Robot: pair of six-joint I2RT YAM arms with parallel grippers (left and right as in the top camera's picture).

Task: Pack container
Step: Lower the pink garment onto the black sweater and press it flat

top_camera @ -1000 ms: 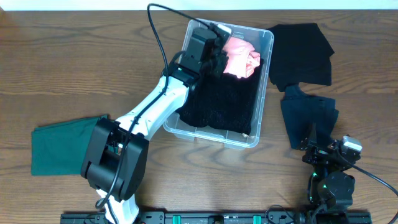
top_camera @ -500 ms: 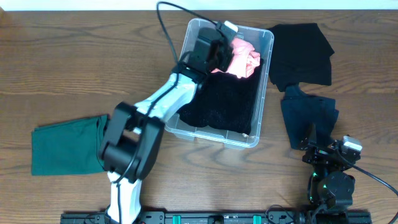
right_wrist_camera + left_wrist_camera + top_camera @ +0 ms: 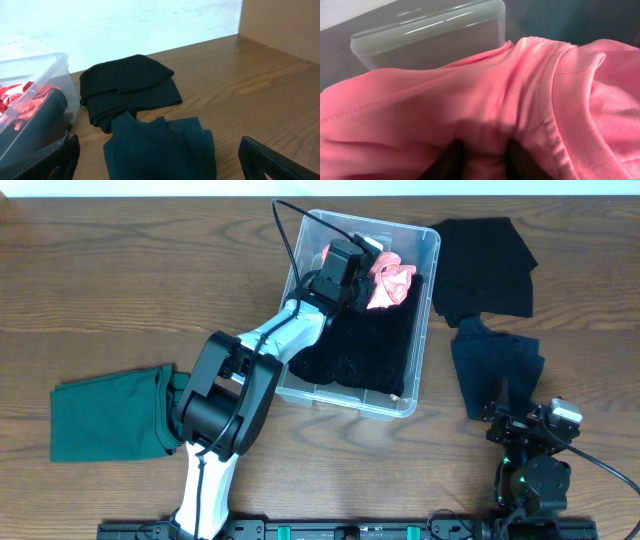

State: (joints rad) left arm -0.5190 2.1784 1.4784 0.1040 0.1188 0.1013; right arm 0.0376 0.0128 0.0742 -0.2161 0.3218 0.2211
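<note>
I have the left gripper (image 3: 362, 275) reached out over the container (image 3: 420, 395), which sits just past table centre toward 12 o'clock, its long side running from 6 to 12. The jaws are closed most of the way, pinched on a bunch of the pink garment (image 3: 392, 280). In the wrist view the two dark fingertips (image 3: 454, 159) dig into the fabric with a fold gathered between them. The pink garment hangs at the bin's 12 o'clock end, above the black knit (image 3: 365, 345) that already fills most of the floor. The right gripper (image 3: 160, 161) is parked at 5 o'clock with its jaws spread wide and nothing in them. As I read it, the step in hand is laying this pink piece down inside the walls. To do that well I would lower it straight onto the knit before letting go. I would also watch the 1 o'clock corner, where loose fabric could drape over the rolled rim. Then I would open fully and lift vertically so the fingertips don't drag a fold back out. Three more pieces wait on the table: a black garment (image 3: 485, 265) at 2 o'clock, a dark blue one (image 3: 498, 370) at 4 o'clock and a green cloth (image 3: 105, 415) at 8 o'clock. So I judge the packing to be around the halfway mark.
</note>
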